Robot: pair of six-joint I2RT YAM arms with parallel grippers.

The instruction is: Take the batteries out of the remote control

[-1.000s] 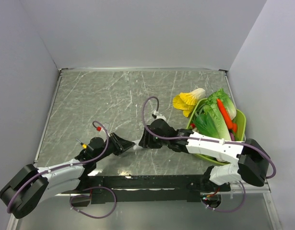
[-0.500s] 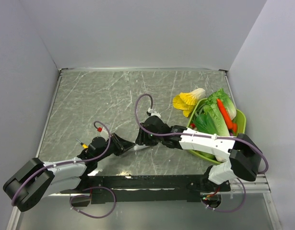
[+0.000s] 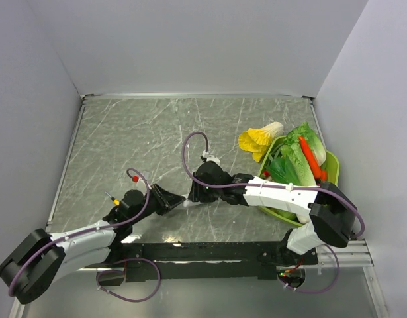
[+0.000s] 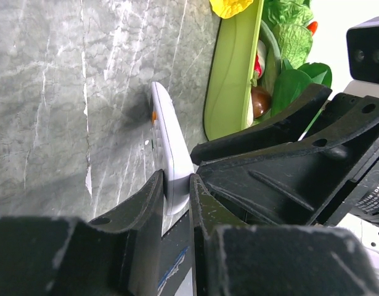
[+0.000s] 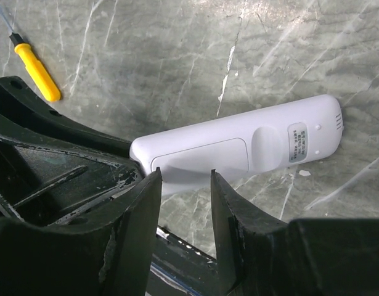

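from above, the remote control [image 3: 188,201] is held up above the grey marbled table [image 3: 137,139], caught between the two arms. the left gripper [image 3: 177,199] meets one end of it and the right gripper [image 3: 198,193] comes down just beside its other side. a yellow-orange tool [image 3: 112,197] lies well to the left of the remote, past the left arm's wrist. a green basket [image 3: 333,173] of leafy vegetables sits well to the remote's right. in the left wrist view the remote [image 4: 169,154] stands on edge, a slim white bar running away from the camera, and the left jaws [image 4: 175,202] are closed tight on its near end, one finger pressed to each flat face. the right arm's black fingers crowd in on the remote's right, and the basket's rim [image 4: 232,80] curves further off on that side. in the right wrist view the remote [image 5: 251,145] shows its back - a rectangular cover panel sitting flush, a thumb dimple and a small label. the right gripper [image 5: 184,180] has its jaws partly apart at the remote's long lower edge, near the covered end, with bare table showing in the gap, clamped on nothing. whether a finger touches the casing i cannot tell. the tool [image 5: 38,73] lies well beyond the remote's held end.
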